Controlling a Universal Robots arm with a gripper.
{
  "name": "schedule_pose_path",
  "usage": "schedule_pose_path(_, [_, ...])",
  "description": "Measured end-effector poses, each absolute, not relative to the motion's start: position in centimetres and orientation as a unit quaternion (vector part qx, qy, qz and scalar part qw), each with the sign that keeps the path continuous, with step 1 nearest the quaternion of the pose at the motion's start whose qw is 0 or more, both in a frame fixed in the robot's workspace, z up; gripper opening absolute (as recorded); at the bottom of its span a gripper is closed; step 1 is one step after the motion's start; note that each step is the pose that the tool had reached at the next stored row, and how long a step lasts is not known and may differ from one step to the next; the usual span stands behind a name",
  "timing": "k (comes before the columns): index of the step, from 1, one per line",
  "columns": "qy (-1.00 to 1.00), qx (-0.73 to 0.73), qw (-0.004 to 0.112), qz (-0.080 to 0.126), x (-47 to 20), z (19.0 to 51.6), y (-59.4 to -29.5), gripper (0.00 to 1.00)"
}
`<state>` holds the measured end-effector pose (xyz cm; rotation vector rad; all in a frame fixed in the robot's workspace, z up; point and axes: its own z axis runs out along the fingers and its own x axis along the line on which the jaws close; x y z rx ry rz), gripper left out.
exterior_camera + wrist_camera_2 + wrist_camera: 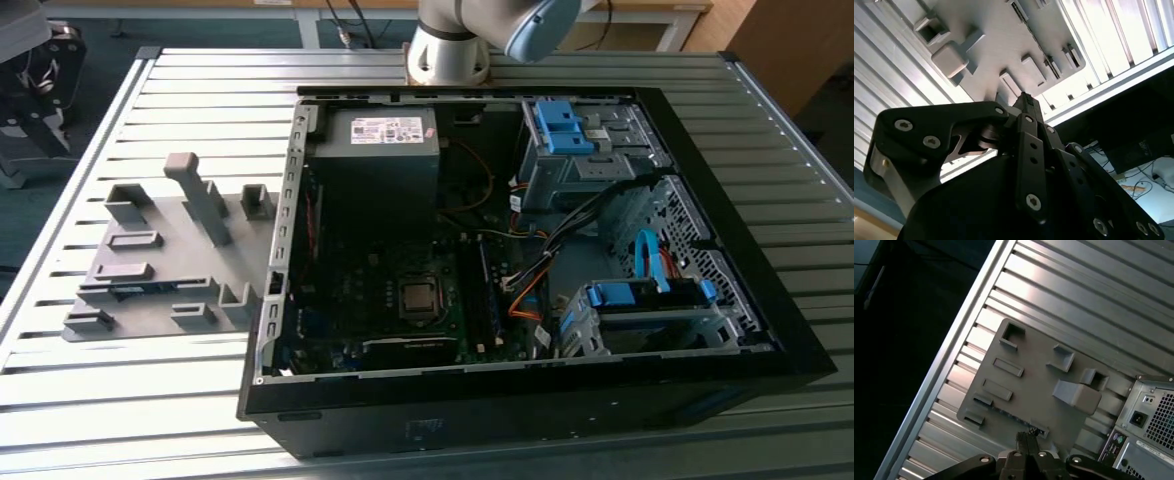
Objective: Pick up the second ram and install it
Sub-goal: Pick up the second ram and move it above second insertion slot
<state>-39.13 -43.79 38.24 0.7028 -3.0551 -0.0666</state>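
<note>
Gripper (1026, 436) fingers are closed against each other in both wrist views, and we see nothing held between them. We find the tips hanging above the grey fixture plate (1039, 375), close to the long side where the second ram (1016, 418) sits.

Surroundings:
- We see the fixture plate lying flat on the slatted metal table (200, 80), at the exterior view's left of the open computer case (534, 410).
- We note blocky holders and a tall post (200, 195) rising from the plate, on the far side of the ram's holder.
- Inside the case we identify a power supply (380, 135), a green motherboard (387, 310), two light-blue drive brackets (561, 125) and orange cables (527, 300).
- In the first wrist view we see the case's rear panel, with a mains socket (1138, 418), just beside the plate.

Task item:
- In the exterior view the ram appears as a thin blue strip lying lengthwise in a low holder near the plate's front.
- In the first wrist view it reads as a narrow dark strip seen edge-on; we cannot make out its chips.

Markings: we see a white label (387, 128) on the power supply; we cannot make out its print.
</note>
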Motion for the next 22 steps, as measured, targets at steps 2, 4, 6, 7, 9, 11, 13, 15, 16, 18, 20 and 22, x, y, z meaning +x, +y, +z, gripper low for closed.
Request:
schedule_pose_path(2, [-0.971, 0.238, 0.003, -0.021, -39.16, 38.23, -43.79, 0.11])
schedule_pose_path(4, [-0.968, 0.252, 0.004, -0.021, -39.20, 38.23, -43.79, 0.11])
schedule_pose_path(6, [-0.964, 0.265, 0.004, -0.021, -39.23, 38.23, -43.79, 0.11])
schedule_pose_path(7, [-0.962, 0.272, 0.004, -0.021, -39.25, 38.23, -43.79, 0.11])
schedule_pose_path(9, [-0.959, 0.284, 0.004, -0.021, -39.28, 38.23, -43.79, 0.11])
schedule_pose_path(11, [-0.955, 0.295, 0.005, -0.021, -39.28, 38.23, -43.79, 0.11])
schedule_pose_path(13, [-0.952, 0.306, 0.005, -0.021, -39.29, 38.22, -43.79, 0.11])
schedule_pose_path(15, [-0.948, 0.317, 0.005, -0.021, -39.31, 38.23, -43.79, 0.11])
schedule_pose_path(16, [-0.946, 0.323, 0.005, -0.021, -39.31, 38.22, -43.79, 0.11])
schedule_pose_path(18, [-0.942, 0.334, 0.005, -0.021, -39.32, 38.22, -43.79, 0.11])
schedule_pose_path(20, [-0.938, 0.345, 0.006, -0.021, -39.34, 38.22, -43.79, 0.11])
schedule_pose_path(22, [-0.935, 0.355, 0.006, -0.021, -39.35, 38.20, -43.80, 0.11])
